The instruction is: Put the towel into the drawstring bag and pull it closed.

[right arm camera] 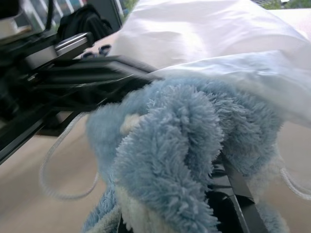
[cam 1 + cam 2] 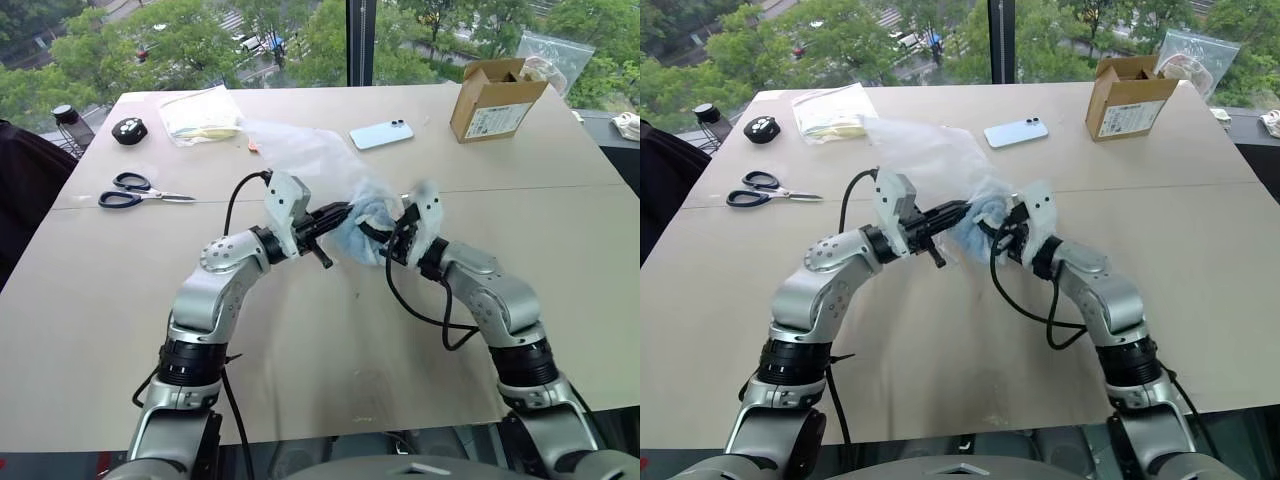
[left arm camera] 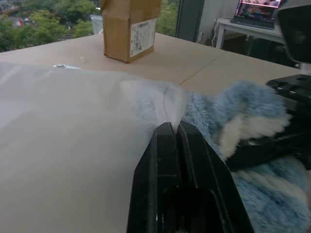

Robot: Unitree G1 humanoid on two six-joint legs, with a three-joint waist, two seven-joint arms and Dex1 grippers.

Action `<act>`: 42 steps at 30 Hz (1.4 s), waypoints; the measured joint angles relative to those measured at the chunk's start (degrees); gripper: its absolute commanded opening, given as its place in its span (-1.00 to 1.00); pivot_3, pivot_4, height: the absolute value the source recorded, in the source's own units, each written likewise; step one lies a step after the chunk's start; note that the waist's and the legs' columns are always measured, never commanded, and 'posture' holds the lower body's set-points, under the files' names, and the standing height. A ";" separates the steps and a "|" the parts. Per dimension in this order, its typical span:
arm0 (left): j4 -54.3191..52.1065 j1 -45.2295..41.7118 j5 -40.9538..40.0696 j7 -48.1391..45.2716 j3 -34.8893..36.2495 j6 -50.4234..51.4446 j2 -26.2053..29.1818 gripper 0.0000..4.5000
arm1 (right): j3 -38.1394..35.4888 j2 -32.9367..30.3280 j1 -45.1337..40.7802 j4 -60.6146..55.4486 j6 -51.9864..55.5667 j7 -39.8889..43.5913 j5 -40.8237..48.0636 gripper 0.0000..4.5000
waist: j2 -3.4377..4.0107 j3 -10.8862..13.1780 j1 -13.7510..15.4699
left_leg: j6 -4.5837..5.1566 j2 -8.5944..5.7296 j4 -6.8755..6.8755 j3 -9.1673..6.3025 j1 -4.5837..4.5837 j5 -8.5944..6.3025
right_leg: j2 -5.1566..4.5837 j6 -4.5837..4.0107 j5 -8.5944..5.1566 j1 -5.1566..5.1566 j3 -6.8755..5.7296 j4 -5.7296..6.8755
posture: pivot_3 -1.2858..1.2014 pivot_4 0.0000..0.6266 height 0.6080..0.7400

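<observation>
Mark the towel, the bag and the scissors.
towel (image 1: 170, 141): right wrist view, fluffy blue pile at the middle of the bunch.
bag (image 3: 73, 126): left wrist view, flat translucent white side.
scissors (image 2: 128, 190): left eye view, the black handle loops.

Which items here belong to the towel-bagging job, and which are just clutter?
In use: towel, drawstring bag, left gripper pinching the bag's edge, right gripper holding the towel.

Lying about: scissors, phone, cardboard box, zip bag.
</observation>
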 measured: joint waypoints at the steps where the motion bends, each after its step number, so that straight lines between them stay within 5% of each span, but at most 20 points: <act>1: -0.38 0.05 -0.31 -0.07 -0.22 0.24 0.00 -1.00 | -2.07 2.05 -0.15 0.80 0.44 -1.27 1.65 -0.98 | 0.00 0.00 0.02 | 0.00 0.00 -0.01 0.00 0.00 0.00 | 0.00 0.00 0.00 0.00 0.01 0.01 | 0.03 -0.52 1.00; 9: -2.20 0.12 -4.54 -0.34 -0.70 4.33 -1.19 -1.00 | -14.18 13.15 -0.62 4.03 4.66 -9.31 15.12 -0.98 | 0.02 0.00 -0.23 | 0.00 0.02 -0.05 0.00 0.00 0.00 | 0.01 -0.01 0.00 -0.05 0.03 0.05 | 0.03 -0.52 1.00; 18: -3.73 -1.87 -8.96 0.40 -0.91 8.64 -4.19 -1.00 | -25.51 13.19 -2.69 8.38 13.24 -25.71 47.03 -0.98 | 0.02 0.00 -1.07 | 0.02 0.01 -0.05 0.03 0.00 -0.01 | 0.00 -0.01 0.00 -0.04 0.04 0.07 | 0.03 -0.52 1.00; 21: -3.73 -2.79 -10.09 1.06 -0.80 9.28 -5.41 -1.00 | -24.45 12.93 -2.77 7.96 12.21 -28.65 49.07 -0.98 | 0.03 0.00 -1.35 | 0.03 0.02 -0.05 0.13 0.02 -0.01 | 0.04 0.00 0.00 -0.04 0.12 0.07 | 0.03 -0.52 1.00; 26: -2.89 -5.78 -12.13 2.19 0.54 10.25 -6.83 -1.00 | 1.96 -3.78 -2.41 3.21 -8.73 -11.43 13.05 -0.98 | 0.05 0.01 -1.10 | 0.24 0.01 0.04 0.20 0.02 -0.13 | 0.36 0.04 -0.01 -0.02 0.08 0.04 | 0.03 -0.52 1.00; 31: 2.70 -9.64 -10.95 0.67 0.61 8.08 -6.61 -1.00 | 15.44 -17.30 -2.41 15.00 -43.16 -1.24 -19.03 -0.98 | 0.01 0.02 -1.08 | 0.02 0.00 0.12 0.35 0.02 0.00 | 0.31 0.17 0.06 -0.01 0.09 0.01 | 0.03 -0.52 1.00; 36: 3.91 -10.56 -10.28 -0.91 -1.17 6.74 -7.33 -1.00 | 18.17 -21.36 -6.50 25.17 -67.86 -8.28 -40.87 -0.98 | -0.01 0.03 -1.32 | -0.02 0.09 0.07 0.43 0.04 0.01 | 0.16 0.16 0.06 -0.07 0.22 0.02 | 0.03 -0.52 1.00; 39: 3.92 -10.35 -9.86 -2.12 -1.98 6.04 -7.17 -1.00 | 16.93 -20.85 -9.79 26.27 -72.35 -16.49 -50.74 -0.98 | -0.02 0.03 -1.20 | -0.03 0.12 0.07 0.40 0.04 0.02 | 0.17 0.15 0.07 -0.06 0.38 0.02 | 0.03 -0.52 1.00; 42: 3.45 -9.45 -9.96 -2.95 -2.66 6.10 -7.09 -1.00 | 15.19 -17.37 -9.90 26.57 -71.83 -20.04 -51.47 -0.98 | -0.01 0.03 -1.05 | -0.03 0.11 0.07 0.42 0.04 0.02 | 0.14 0.15 0.07 -0.05 0.41 -0.01 | 0.03 -0.52 1.00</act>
